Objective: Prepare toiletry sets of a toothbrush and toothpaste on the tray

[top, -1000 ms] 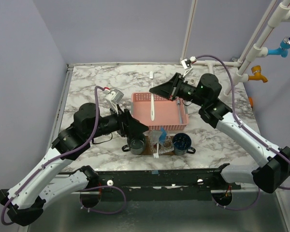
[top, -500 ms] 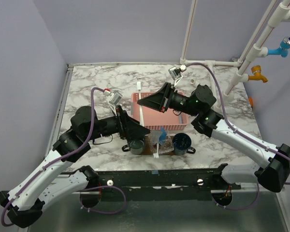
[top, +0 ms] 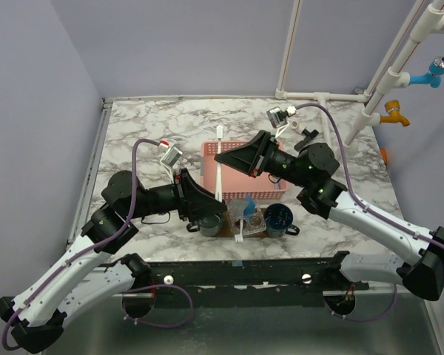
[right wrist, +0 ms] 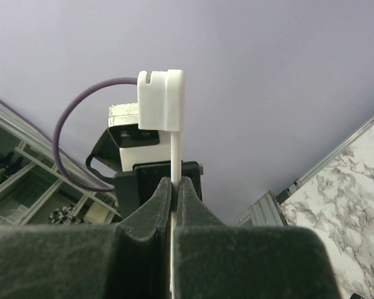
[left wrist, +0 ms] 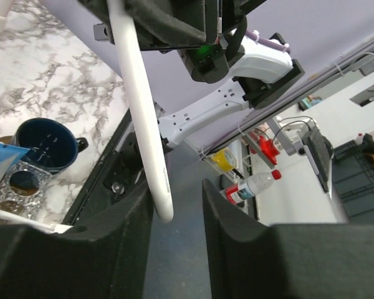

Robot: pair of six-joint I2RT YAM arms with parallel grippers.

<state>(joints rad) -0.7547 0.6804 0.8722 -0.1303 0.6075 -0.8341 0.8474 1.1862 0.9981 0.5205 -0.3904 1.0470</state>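
My right gripper (top: 220,158) is shut on the white toothbrush (top: 219,142) and holds it in the air over the left edge of the pink basket, head pointing away. In the right wrist view the thin neck (right wrist: 174,163) is pinched between the jaws (right wrist: 174,187), with the head above. My left gripper (top: 219,200) is open. The lower end of the handle (left wrist: 151,156) hangs between its fingers (left wrist: 177,215), close to the left one, not clamped. The dark wooden tray (top: 229,230) lies at the near edge under the cups. I see no toothpaste.
A pink mesh basket (top: 246,174) stands mid-table, partly under the right arm. On the tray stand a grey cup (top: 210,222) and a dark blue mug (top: 278,219), also in the left wrist view (left wrist: 43,144). A blue piece (top: 244,207) and another white toothbrush (top: 240,234) lie between them.
My right gripper raised the toothbrush a little higher above the basket and carried it left and nearer. My left gripper has come up so that the handle end now sits between its open fingers.
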